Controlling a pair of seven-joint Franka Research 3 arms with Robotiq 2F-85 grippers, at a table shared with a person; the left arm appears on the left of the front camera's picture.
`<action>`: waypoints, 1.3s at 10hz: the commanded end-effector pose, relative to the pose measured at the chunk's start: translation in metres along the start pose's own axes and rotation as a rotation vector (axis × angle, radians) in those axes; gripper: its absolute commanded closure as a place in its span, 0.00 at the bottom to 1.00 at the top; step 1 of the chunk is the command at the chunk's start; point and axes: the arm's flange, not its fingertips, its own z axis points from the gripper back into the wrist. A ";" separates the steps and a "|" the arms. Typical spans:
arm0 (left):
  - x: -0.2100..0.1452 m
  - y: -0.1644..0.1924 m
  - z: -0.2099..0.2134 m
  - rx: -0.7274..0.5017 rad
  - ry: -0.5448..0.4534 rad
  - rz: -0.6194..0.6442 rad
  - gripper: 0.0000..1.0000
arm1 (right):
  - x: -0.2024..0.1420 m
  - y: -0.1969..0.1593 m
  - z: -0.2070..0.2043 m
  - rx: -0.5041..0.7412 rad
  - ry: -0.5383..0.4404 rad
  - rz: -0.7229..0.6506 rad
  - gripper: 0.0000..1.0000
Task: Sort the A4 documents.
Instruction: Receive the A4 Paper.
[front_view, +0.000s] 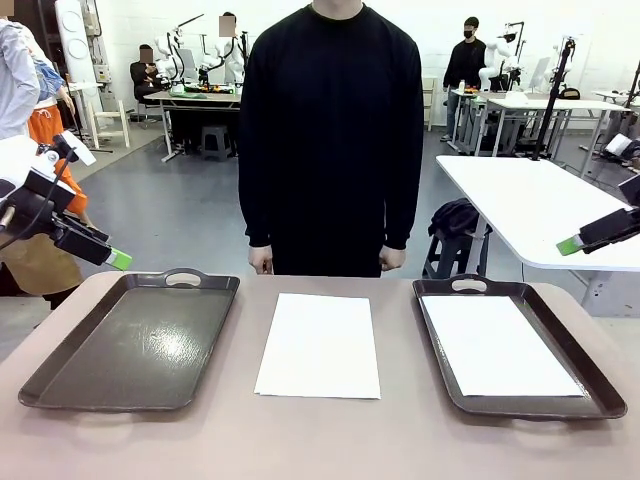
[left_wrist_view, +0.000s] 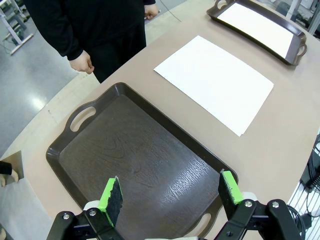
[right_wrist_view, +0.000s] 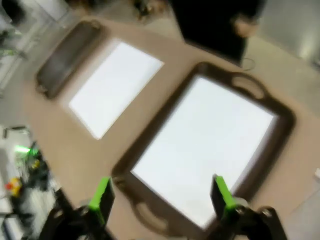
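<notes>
Lying flat mid-frame, the A4 sheet (front_view: 318, 345) is looking thin and floppy, probably needing an edge pinch; left hand (left_wrist_view: 170, 196) and right hand (right_wrist_view: 161, 197) are hanging open.

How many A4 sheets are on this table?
2. One sheet lies on the table beside the left tray; the other sheet lies in the right tray. Sheets stacked beneath either could be hidden.

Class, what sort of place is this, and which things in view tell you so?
Probably a robotics lab or workshop. The left end effector and right end effector, both open, hang over a table set with brown trays and A4 documents; behind the person stand white worktables on a bare grey floor.
</notes>
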 end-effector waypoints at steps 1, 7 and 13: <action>-0.002 0.003 0.000 -0.010 -0.009 -0.003 0.00 | 0.002 0.005 0.005 0.218 0.102 0.082 0.00; -0.002 0.003 0.000 -0.010 -0.009 -0.003 0.00 | 0.023 0.065 0.001 0.199 0.056 0.334 0.00; -0.002 0.003 0.000 -0.010 -0.009 -0.003 0.00 | 0.019 0.062 -0.006 0.143 0.044 0.355 0.00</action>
